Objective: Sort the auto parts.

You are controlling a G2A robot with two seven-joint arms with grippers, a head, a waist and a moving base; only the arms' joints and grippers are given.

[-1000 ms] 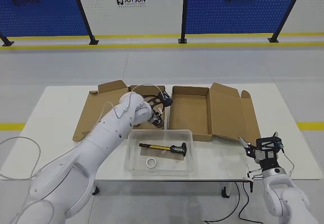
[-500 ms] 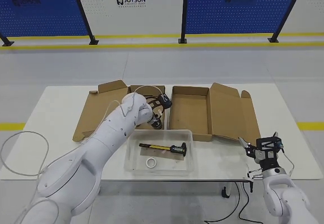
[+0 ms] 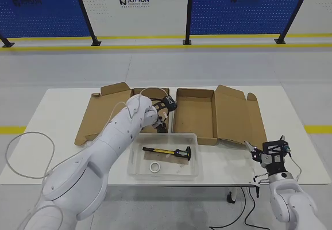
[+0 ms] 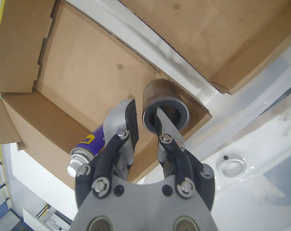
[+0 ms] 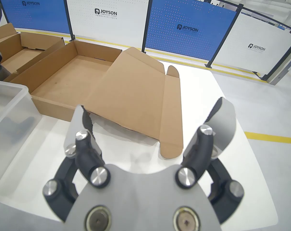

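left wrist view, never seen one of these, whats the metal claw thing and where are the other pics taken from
This is a two-armed robot at a white table, sorting auto parts. That picture comes from a camera on the left wrist, looking past the left gripper. One of its fingers is inside a dark metal sleeve, the other just outside its wall. The sleeve stands in a corner of the left cardboard box, near a spray can. The top view looks down from above the arms: a second open box and a clear bin holding a caliper and a ring. The right wrist view shows the right gripper, open and empty.
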